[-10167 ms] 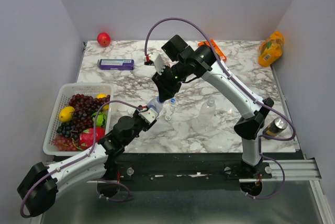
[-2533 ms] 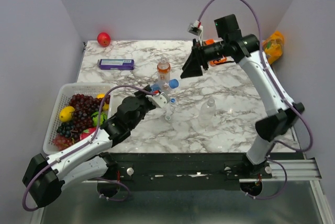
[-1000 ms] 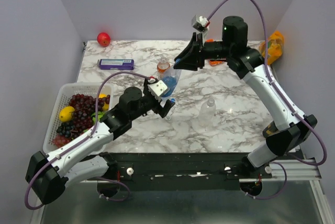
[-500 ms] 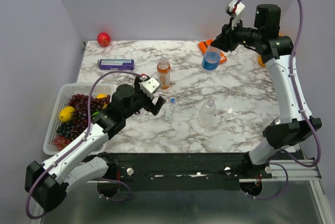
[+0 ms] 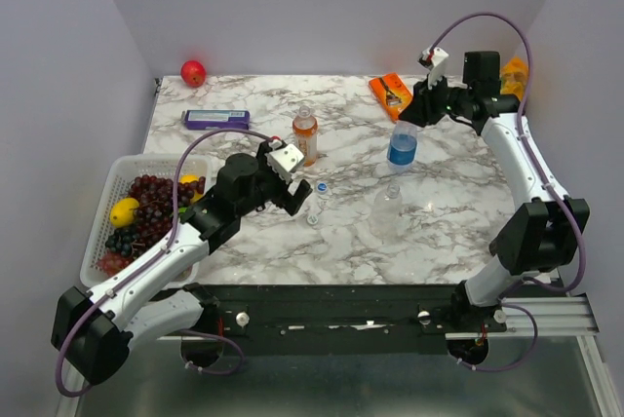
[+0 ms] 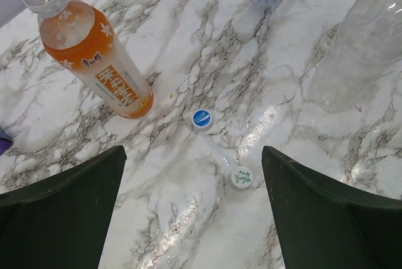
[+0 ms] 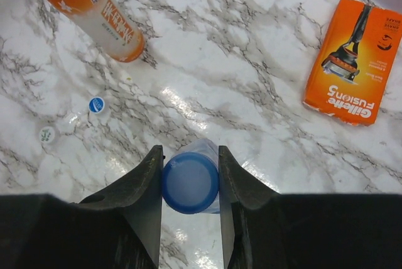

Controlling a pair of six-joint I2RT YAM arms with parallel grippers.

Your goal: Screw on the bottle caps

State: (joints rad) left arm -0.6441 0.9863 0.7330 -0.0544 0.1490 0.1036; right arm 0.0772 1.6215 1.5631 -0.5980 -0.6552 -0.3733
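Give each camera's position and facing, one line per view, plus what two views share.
Top external: above and behind the bases, looking down on the table; both arms show, left gripper and right gripper.
Left wrist: looks down past its open fingers at the loose caps.
Right wrist: looks down at a slant; its fingers clamp the blue cap.
Shared: both wrist views show the orange bottle.

A marbled counter [image 5: 439, 232] is shown. An apple [image 5: 193, 72] is placed at 11 o'clock, a purple box [image 5: 215, 119] at 10, a fruit basket [image 5: 146, 159] at 9, a razor pack [image 5: 392, 92] at 1 and a yellow pouch [image 5: 515, 74] at 2. Near the middle an orange-drink bottle [image 5: 305, 136] and a clear bottle [image 5: 388, 205] are stood upright. A whitish cap [image 5: 321, 186] and a second cap [image 5: 312, 219] are laid near the middle. Whether the blue-labelled bottle [image 5: 402, 147] touches the counter cannot be told.
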